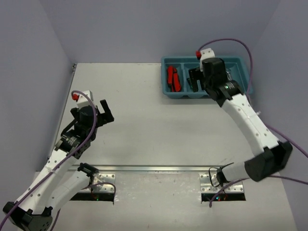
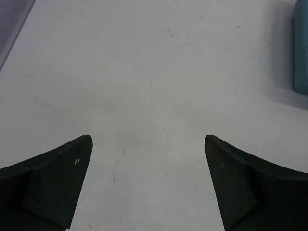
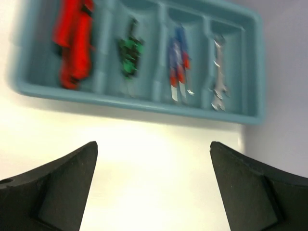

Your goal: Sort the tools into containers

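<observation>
Right end effector [image 3: 153, 144] gapes; tools [image 3: 72, 43] lie lengthwise in tray [image 3: 144, 105] compartments.

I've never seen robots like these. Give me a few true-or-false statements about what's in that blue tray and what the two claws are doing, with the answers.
1. The red knives lie in an end compartment of the teal tray. True.
2. The silver wrenches share that compartment with the knives. False: they lie in the opposite end compartment.
3. The left gripper is holding a screwdriver. False: its jaws are open over the table, with nothing between them.
4. The right gripper is open. True.
5. The green screwdrivers lie in the compartment next to the knives. True.
</observation>
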Robot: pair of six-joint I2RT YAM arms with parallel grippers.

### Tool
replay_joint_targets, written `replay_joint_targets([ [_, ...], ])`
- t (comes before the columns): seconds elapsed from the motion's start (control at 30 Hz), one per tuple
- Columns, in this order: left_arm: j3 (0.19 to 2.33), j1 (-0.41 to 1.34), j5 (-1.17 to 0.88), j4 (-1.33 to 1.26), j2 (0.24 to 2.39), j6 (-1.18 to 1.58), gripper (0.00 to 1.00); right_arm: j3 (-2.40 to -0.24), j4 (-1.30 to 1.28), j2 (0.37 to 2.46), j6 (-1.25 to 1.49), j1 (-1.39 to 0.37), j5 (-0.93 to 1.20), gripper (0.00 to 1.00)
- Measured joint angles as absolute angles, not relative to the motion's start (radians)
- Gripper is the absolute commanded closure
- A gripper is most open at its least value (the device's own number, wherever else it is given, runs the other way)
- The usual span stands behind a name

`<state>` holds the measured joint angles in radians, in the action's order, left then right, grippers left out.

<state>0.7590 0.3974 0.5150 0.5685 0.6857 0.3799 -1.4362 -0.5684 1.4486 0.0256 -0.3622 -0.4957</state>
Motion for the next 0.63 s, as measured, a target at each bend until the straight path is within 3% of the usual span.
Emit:
replay_joint_targets([
  [0.2,0.759,0.391,0.602,0.574,0.683,0.402,0.0,-1.072,-0.543,1.001,0.21,-0.334,-0.284,0.01],
  [0.63,0.693,0.391,0.66,0.541,0.658,0.402,0.0,-0.784,-0.629,0.828,0.309,-0.336,-0.296,0.01],
])
